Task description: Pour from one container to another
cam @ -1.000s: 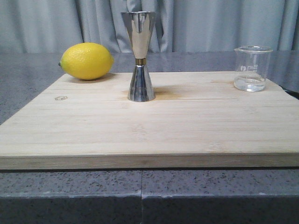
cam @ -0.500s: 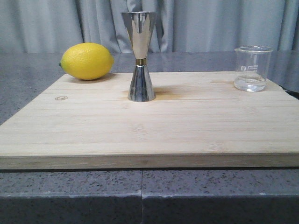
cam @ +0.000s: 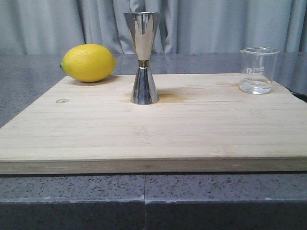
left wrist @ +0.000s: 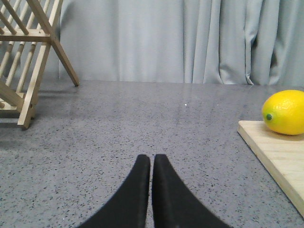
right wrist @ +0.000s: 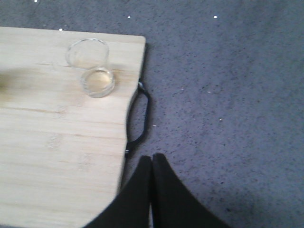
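So there's a small clear glass beaker point(cam: 259, 70) with a pouring lip and faint white markings, standing upright near the far right corner of the pale wooden cutting board point(cam: 153, 129), a bit of clear liquid at its bottom. The tall shiny steel hourglass jigger point(cam: 143, 57) with a gold waist band stands upright mid-board, well apart from it.

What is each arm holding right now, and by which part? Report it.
Nothing is held. The left gripper and right gripper both have their jaws shut on nothing. The small clear glass beaker stands untouched on the wooden board.
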You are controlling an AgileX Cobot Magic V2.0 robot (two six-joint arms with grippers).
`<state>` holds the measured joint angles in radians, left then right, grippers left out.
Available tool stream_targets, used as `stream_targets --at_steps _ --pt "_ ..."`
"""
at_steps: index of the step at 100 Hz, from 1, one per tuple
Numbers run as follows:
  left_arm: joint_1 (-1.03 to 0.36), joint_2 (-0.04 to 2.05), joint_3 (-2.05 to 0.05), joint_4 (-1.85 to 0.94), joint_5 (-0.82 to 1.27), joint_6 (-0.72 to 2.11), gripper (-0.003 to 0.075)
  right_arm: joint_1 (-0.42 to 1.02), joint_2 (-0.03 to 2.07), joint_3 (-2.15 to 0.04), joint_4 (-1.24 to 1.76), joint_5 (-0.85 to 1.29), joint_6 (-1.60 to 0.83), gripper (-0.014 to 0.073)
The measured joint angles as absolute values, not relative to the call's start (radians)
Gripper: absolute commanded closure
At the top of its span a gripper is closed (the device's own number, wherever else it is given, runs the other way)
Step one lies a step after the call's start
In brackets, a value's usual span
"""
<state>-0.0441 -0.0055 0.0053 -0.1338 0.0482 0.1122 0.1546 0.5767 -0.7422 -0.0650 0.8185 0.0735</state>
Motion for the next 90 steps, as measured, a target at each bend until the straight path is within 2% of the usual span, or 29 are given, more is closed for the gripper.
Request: stream_targets --at_steps 9,33,47,59,90 --pt "-0.046 -0.005 0.005 -0.134 0.048 0.112 0.0739 0.103 0.497 -0.648 -0.092 0.718 0.073 0.0666" --pt "-0.046 -0.005 0.005 -0.134 0.048 0.112 0.0739 0.009 0.200 -0.277 -0.079 0.289 0.073 0.0666" --pt "-0.046 -0.005 0.005 -0.134 0.048 0.112 0.0739 -0.025 0.057 -0.092 -0.065 0.142 0.073 0.0666" --pt "-0.046 -0.005 0.005 -0.134 0.048 0.112 0.0739 -0.036 -0.001 0.012 -0.056 0.069 0.072 0.0666" --pt "-0.046 -0.005 0.005 -0.134 0.048 0.112 0.0739 -0.042 -0.008 0.012 -0.047 0.072 0.072 0.0666"
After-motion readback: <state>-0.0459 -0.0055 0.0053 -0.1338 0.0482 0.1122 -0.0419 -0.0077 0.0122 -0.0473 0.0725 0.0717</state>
